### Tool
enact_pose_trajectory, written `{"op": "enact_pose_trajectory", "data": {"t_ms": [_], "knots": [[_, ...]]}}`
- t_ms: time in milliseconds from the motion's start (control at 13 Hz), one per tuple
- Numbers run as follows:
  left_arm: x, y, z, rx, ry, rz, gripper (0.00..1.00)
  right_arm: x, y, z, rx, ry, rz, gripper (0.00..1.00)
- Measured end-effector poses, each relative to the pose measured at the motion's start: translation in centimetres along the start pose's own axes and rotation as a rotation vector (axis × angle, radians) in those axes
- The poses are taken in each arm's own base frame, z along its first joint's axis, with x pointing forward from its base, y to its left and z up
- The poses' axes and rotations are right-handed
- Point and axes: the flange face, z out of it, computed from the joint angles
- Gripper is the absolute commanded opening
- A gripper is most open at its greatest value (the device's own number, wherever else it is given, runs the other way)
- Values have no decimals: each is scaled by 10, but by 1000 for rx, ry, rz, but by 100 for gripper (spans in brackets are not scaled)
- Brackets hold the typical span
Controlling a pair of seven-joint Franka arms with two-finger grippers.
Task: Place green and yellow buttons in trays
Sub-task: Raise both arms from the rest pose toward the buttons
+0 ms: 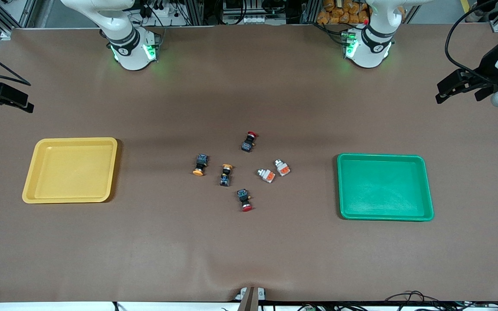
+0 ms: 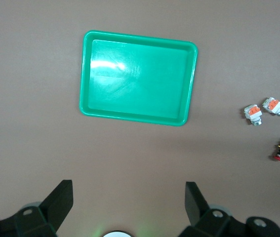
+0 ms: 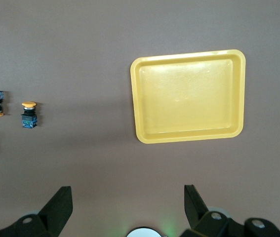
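Two dark switches with orange-yellow caps (image 1: 199, 164) (image 1: 226, 174) and two pale blocks with orange patches (image 1: 266, 175) (image 1: 282, 167) lie at the table's middle. The yellow tray (image 1: 71, 169) lies empty toward the right arm's end. The green tray (image 1: 384, 187) lies empty toward the left arm's end. My left gripper (image 2: 129, 190) is open and empty, high over bare table near its base, with the green tray (image 2: 139, 78) and pale blocks (image 2: 253, 113) in its view. My right gripper (image 3: 128, 195) is open and empty, high near its base, seeing the yellow tray (image 3: 189, 96) and yellow-capped switches (image 3: 29, 114).
Two dark switches with red caps (image 1: 248, 141) (image 1: 244, 200) lie among the buttons, one farther from the front camera, one nearer. My dark grippers stick in over the table's ends (image 1: 2, 97) (image 1: 465, 84). Both arm bases (image 1: 133, 47) (image 1: 368, 45) stand at the table's back edge.
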Motion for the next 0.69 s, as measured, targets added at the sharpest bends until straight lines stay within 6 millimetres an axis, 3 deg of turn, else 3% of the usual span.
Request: {"op": "enact_pose_trajectory", "data": {"t_ms": [692], "knots": [[4, -1, 1, 0, -11, -1, 100, 3, -3, -3, -1, 30, -6, 100]]}}
